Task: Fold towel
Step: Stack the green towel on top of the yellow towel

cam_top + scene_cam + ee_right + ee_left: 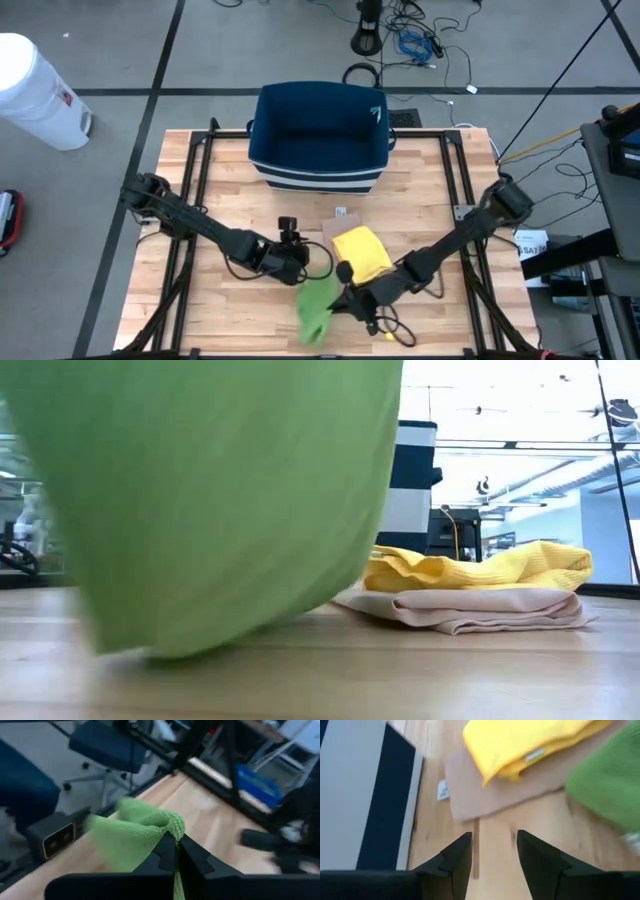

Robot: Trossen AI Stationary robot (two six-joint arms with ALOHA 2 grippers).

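A green towel (318, 308) hangs bunched near the table's front edge, with my right gripper (173, 851) shut on it. In the low view the green towel (210, 500) fills the left half of the picture. A yellow towel (362, 252) lies on a beige towel (470, 608) just behind it. My left gripper (493, 851) stands open above the bare wood, left of the beige towel (520, 785), with nothing between its fingers. My right gripper pinches a bunched fold of the green towel (169, 827) between its two fingers, coming at it slanting down from the table's right side. The cloth hangs slack below the fingers. Its lower end (170, 650) reaches down to the table top.
A dark blue basket (320, 135) with a striped base stands at the table's far middle. A small white tag (442, 790) lies on the wood beside the beige towel. Black frame rails (195, 180) run along the table's left and right sides.
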